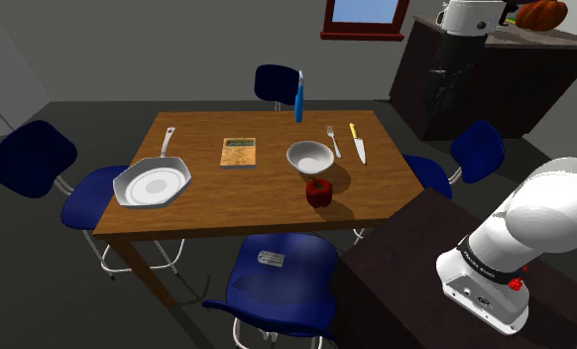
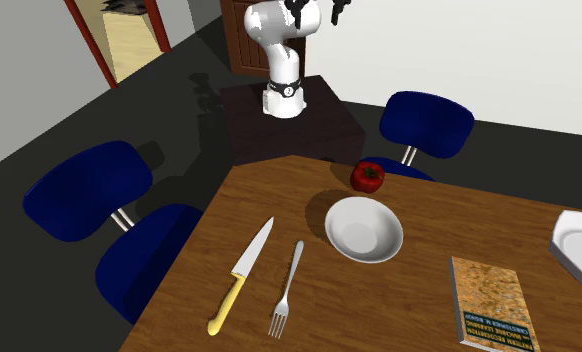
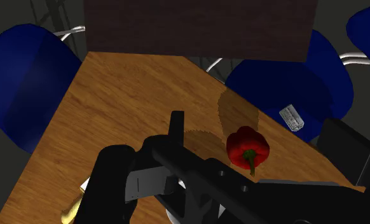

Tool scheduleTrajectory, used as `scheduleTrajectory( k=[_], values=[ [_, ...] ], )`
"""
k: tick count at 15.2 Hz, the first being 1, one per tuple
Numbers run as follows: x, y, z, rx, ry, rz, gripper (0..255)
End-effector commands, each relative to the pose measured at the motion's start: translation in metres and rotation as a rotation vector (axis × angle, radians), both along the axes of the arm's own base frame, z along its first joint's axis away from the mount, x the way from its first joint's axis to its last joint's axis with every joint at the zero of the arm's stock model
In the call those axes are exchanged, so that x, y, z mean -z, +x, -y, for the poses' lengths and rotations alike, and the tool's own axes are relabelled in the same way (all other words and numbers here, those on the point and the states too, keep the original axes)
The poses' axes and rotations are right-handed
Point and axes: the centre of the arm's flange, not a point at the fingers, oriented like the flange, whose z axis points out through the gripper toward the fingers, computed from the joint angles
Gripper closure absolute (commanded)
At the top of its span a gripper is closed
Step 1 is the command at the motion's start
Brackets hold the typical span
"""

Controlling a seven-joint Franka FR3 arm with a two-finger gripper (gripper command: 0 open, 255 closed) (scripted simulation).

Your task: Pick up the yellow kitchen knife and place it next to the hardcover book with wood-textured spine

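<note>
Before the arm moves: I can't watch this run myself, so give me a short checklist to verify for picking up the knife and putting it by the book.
1. The knife lies free on the table, nothing on it: ok.
2. The fork lies apart from the knife: ok.
3. Bare wood beside the book: ok.
4. Low path to the book free: not ok, fork and bowl lie between.
5. The arm over the knife: not ok, it stands above its stand.

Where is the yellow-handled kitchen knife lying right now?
In the shoulder view, the yellow-handled kitchen knife lies near the right edge of the wooden table, just right of the silver fork.
</note>
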Motion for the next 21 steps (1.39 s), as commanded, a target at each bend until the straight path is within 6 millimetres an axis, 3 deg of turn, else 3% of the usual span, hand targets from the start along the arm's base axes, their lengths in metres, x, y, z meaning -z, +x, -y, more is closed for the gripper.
scheduleTrajectory(
  k=[1, 21],
  values=[
    [0.0, 0.0, 0.0, 0.0, 0.0, 0.0, 0],
    [0.163, 0.168, 0.11, 0.187, -0.005, 0.051, 0]
  ],
)
